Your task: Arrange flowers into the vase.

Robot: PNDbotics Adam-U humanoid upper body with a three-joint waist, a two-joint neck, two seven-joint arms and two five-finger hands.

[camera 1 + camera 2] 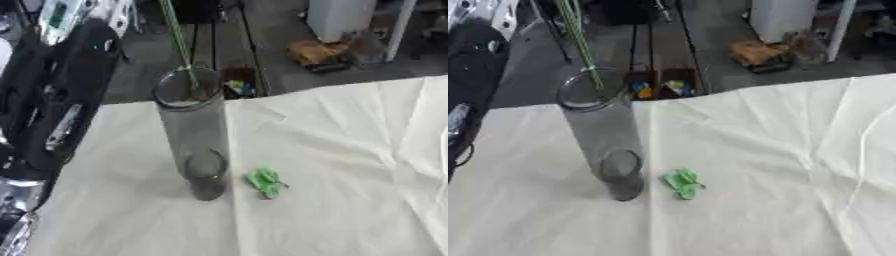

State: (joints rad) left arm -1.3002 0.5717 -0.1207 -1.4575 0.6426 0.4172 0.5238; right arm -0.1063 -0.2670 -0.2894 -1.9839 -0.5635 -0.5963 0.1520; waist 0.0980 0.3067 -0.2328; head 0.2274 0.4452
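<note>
A tall clear glass vase (196,140) stands upright on the white cloth (350,160), left of the middle. A thin green flower stem (178,45) comes down from the top edge, and its lower end sits just inside the vase's rim (186,90). The flower head is out of frame. A small piece of green leaf (265,183) lies on the cloth just right of the vase's base. My left arm (52,105), black with silver parts, rises along the left side to the top edge. My right hand doesn't show in either view.
The table's far edge runs just behind the vase. On the floor beyond it are small coloured boxes (661,85), an orange object (313,52) and a white cabinet (341,17). The cloth is creased on the right.
</note>
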